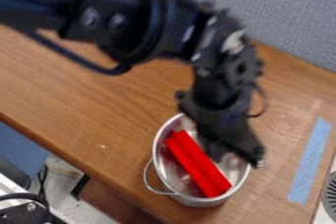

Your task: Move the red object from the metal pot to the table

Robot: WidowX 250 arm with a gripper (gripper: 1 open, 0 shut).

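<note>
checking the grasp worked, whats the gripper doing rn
gripper: shut, holding nothing; red object lies in the metal pot.

arm (217, 81) over metal pot (168, 174), table (79, 81) open

Nothing here can be read: no lettering, numbers or labels show clearly anywhere, though the blurred picture might hide small print.

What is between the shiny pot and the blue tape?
In the camera view, only bare brown table lies between the metal pot and the blue tape.
</note>
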